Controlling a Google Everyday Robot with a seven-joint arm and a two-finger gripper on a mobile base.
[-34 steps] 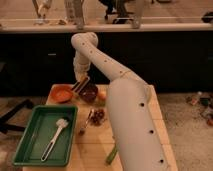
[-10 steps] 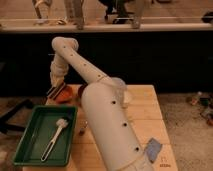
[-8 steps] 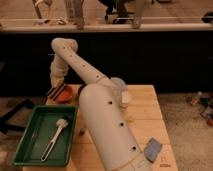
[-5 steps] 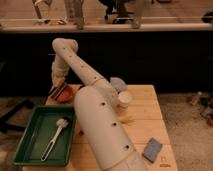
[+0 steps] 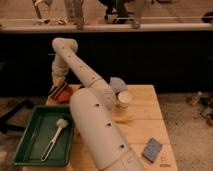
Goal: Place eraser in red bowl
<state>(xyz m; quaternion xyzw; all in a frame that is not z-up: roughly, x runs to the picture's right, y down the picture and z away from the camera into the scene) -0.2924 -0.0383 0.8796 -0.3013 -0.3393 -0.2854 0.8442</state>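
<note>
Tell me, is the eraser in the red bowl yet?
Cannot tell for sure. The eraser shows at the gripper, right above the red bowl at the table's far left corner, but whether it rests inside is hidden.

My gripper (image 5: pixel 56 91) and the dark, pale-striped eraser (image 5: pixel 59 91) show at the orange-red red bowl (image 5: pixel 66 96). Below it sits a green tray (image 5: pixel 30 142); far right, a blue-grey sponge (image 5: pixel 152 149) on the pale wooden table (image 5: pixel 145 117).

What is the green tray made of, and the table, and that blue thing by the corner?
The green tray looks like smooth plastic, with an even colour and a moulded rim. The table looks like pale bare wood in planks. The blue-grey block seems a soft sponge, matt, though that is a guess. The end effector hangs over the red bowl at the table's far left.
</note>
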